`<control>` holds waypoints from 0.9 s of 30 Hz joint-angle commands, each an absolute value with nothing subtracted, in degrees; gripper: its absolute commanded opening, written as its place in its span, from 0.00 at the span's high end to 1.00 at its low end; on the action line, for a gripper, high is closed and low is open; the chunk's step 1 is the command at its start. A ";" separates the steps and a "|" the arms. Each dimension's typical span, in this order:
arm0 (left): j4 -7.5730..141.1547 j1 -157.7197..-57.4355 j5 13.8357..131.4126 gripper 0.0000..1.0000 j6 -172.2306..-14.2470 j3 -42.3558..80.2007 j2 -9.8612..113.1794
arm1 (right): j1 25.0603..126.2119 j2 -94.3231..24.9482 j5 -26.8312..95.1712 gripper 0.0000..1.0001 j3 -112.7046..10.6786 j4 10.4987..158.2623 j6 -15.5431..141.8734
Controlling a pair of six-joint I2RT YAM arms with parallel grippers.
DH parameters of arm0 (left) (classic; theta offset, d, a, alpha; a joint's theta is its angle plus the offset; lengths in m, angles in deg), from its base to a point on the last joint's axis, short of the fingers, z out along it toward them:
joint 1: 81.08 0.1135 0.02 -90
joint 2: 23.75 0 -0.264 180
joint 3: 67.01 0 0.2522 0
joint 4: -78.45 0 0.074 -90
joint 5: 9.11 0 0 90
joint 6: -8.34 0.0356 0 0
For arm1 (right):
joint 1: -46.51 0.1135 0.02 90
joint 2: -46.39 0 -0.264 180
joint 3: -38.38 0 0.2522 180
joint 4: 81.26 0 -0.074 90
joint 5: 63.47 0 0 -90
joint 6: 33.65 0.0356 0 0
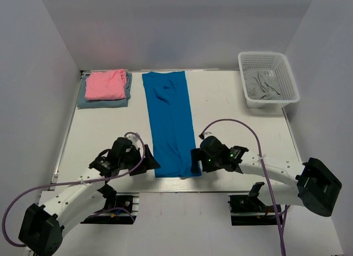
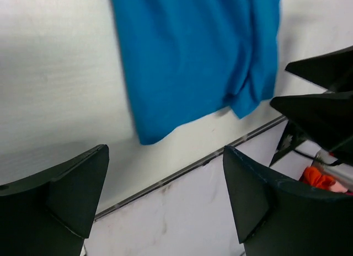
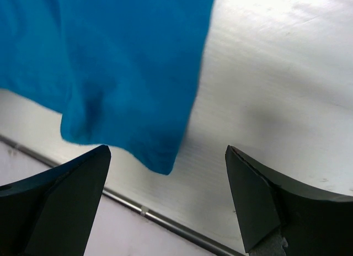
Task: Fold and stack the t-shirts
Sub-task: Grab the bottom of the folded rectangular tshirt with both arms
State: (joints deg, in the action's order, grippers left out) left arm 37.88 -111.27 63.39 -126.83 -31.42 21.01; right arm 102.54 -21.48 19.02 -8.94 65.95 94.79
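The bright blue t-shirt (image 1: 170, 121) lies folded into a long strip down the middle of the table. It also shows in the left wrist view (image 2: 193, 57) and the right wrist view (image 3: 116, 68). My left gripper (image 1: 149, 163) is open at the strip's near left corner, holding nothing. My right gripper (image 1: 195, 162) is open at its near right corner, holding nothing. The pink t-shirt (image 1: 106, 84) lies folded on top of the grey-blue t-shirt (image 1: 105, 102) at the back left.
A white basket (image 1: 268, 79) with grey cloth in it stands at the back right. The table's near edge (image 2: 187, 169) runs just under both grippers and also shows in the right wrist view (image 3: 160, 219). White walls close in the table on three sides.
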 commanded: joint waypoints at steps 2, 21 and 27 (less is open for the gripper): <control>40.77 -113.33 60.06 0.08 -130.44 -34.96 23.87 | 101.79 -24.08 28.63 0.10 -7.99 67.58 92.12; 40.42 -122.91 74.12 0.61 -130.53 -29.96 43.13 | 99.51 -25.76 32.42 0.43 -4.82 71.35 94.76; 40.43 -123.97 76.66 1.00 -130.53 -27.33 47.79 | 99.42 -27.17 32.50 0.89 -4.82 72.93 94.84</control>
